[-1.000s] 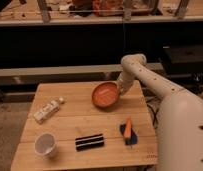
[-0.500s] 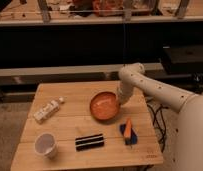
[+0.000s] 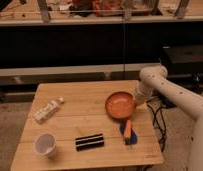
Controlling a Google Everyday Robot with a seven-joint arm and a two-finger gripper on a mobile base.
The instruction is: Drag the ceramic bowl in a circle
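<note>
One ceramic bowl (image 3: 120, 105) sits mouth-up on the right of the desk (image 3: 75, 107), round, so we see no long axis. The gripper (image 3: 138, 100) meets its right rim; its grip we cannot tell.

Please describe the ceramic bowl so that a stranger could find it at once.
On the wooden table, look at the right half. The ceramic bowl sits there, with the end effector at its right rim. It is the only round, orange-red dish; the paper cup at the front left is white.

Orange ceramic bowl (image 3: 119, 105), tool (image 3: 137, 101) at rim
</note>
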